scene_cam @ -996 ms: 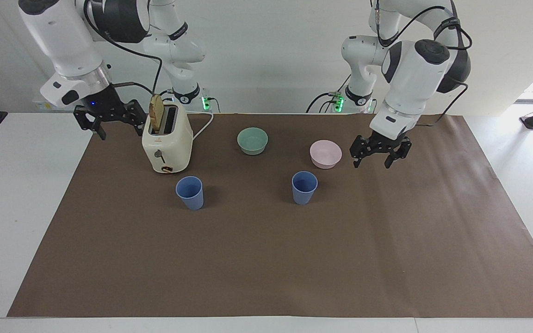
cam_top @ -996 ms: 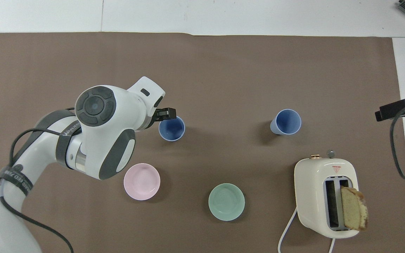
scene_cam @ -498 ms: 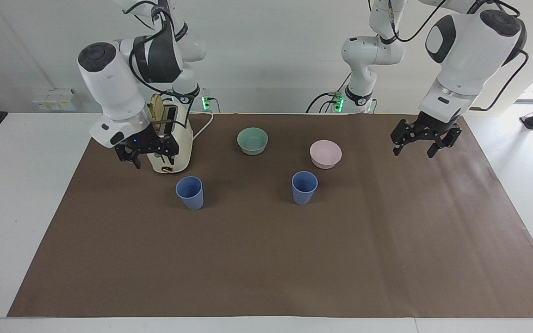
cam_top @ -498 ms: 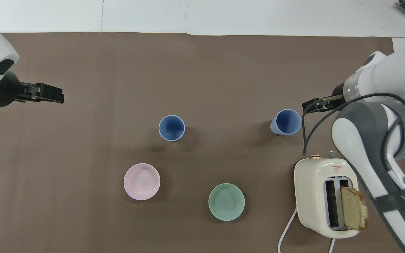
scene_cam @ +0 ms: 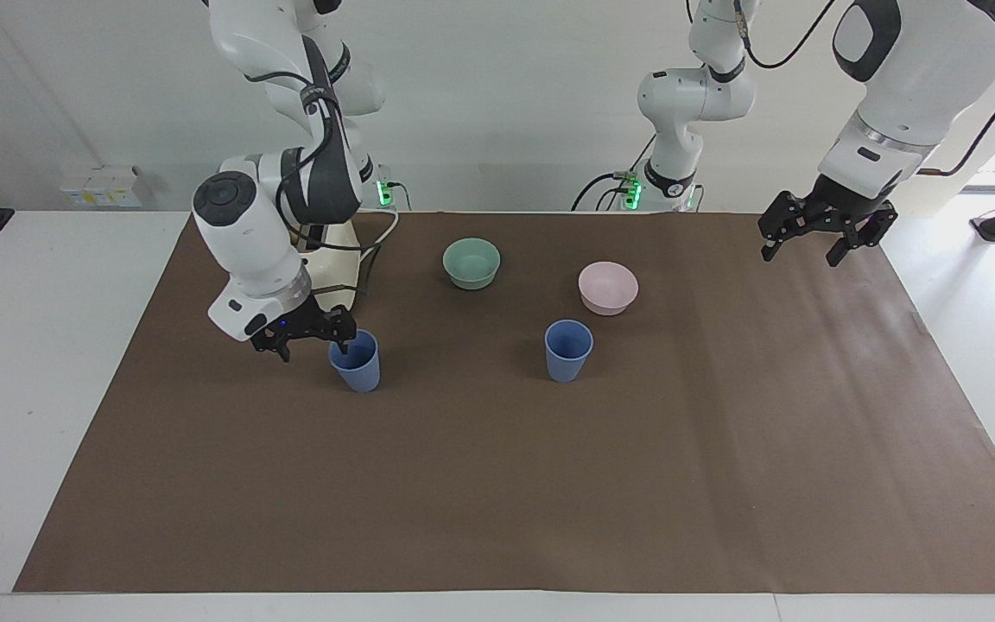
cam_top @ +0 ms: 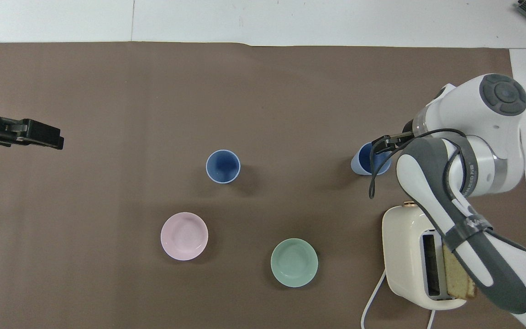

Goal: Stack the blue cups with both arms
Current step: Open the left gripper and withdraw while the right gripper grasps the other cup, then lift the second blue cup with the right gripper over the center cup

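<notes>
grasping looks like the step in hand, judged from the facing view. the right gripper (scene_cam: 312,344) is down at the toaster-side cup (scene_cam: 356,367), fingers apart, and one fingertip seems to sit just at or inside the rim while the other hangs clear of the wall. whether it touches, i cannot tell. to do this well i would settle that one finger a little lower inside, bring the outer one onto the wall, and pinch gently, since a light tapered tumbler may tip or skate if nudged sideways first. the middle cup (scene_cam: 568,354) stands upright, well apart, just farther from the robots than the pink bowl (scene_cam: 608,287). the left gripper (scene_cam: 819,238) hangs raised with fingers spread over the edge of the brown mat (scene_cam: 497,484) at its own arm's end, waiting.

from overhead, the right gripper (cam_top: 384,144) covers part of the toaster-side cup (cam_top: 362,165), and the arm's bulk lies over the toaster (cam_top: 404,246) just nearer the robots, so lifting straight up first seems wiser than swinging low. between that cup and the middle cup (cam_top: 223,166) the mat is bare, a good lane for the carry. the green bowl (cam_top: 294,262) and both cups sit well in from the mat's edges. the left gripper (cam_top: 41,135) shows only as a dark bar here.
</notes>
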You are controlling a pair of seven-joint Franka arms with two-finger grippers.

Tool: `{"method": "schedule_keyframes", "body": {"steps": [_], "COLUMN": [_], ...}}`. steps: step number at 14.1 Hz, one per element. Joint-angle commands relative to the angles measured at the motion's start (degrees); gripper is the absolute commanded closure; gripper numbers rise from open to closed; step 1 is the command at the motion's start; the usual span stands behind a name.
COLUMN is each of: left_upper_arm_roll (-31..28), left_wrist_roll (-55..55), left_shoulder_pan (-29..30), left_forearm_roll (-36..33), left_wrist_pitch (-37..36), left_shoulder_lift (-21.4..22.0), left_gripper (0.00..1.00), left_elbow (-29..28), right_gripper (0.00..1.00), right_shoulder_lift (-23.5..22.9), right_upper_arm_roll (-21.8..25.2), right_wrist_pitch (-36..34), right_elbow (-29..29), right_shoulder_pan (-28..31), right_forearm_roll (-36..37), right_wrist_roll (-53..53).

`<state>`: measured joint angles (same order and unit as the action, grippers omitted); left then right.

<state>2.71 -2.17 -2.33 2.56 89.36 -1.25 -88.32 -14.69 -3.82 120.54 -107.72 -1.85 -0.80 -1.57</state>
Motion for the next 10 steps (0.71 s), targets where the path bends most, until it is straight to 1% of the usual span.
{"method": "schedule_keyframes", "body": {"steps": [1, 2, 3, 4, 5, 10], "left_upper_arm_roll": [0.63, 0.63, 0.63, 0.54, 0.54, 0.71], "left_wrist_roll": [-0.82, -0.82, -0.65, -0.64, -0.64, -1.08], "left_shoulder_pan": [1.27, 1.27, 1.36, 1.45, 2.32, 2.5], "left_forearm_roll": [-0.98, -0.89, -0.98, -0.98, -0.98, -1.07], "left_wrist_pitch": [-1.21, -0.86, -0.68, -0.68, -0.68, -1.91], "left_shoulder_lift": [0.9, 0.9, 0.9, 0.9, 0.9, 1.34], "left_gripper": [0.0, 0.0, 0.0, 0.0, 0.0, 0.0], "left_elbow": [0.25, 0.25, 0.25, 0.25, 0.25, 0.16], "right_gripper": [0.0, 0.13, 0.62, 0.92, 1.0, 1.0], "right_shoulder_lift": [0.37, 0.37, 0.37, 0.45, 0.45, 0.19], "right_upper_arm_roll": [-0.14, -0.23, -0.23, -0.23, -0.23, -0.4], "right_wrist_pitch": [1.72, 1.46, 1.28, 1.02, 0.75, -0.39], "right_elbow": [-2.5, -2.5, -2.5, -2.5, -2.41, -0.4], "right_shoulder_pan": [0.27, 0.27, 0.18, 0.1, 0.1, 0.01], "right_forearm_roll": [-0.6, -0.6, -0.6, -0.52, -0.52, -0.52], "right_wrist_roll": [0.17, 0.42, 0.51, 0.51, 0.43, 0.51]}}
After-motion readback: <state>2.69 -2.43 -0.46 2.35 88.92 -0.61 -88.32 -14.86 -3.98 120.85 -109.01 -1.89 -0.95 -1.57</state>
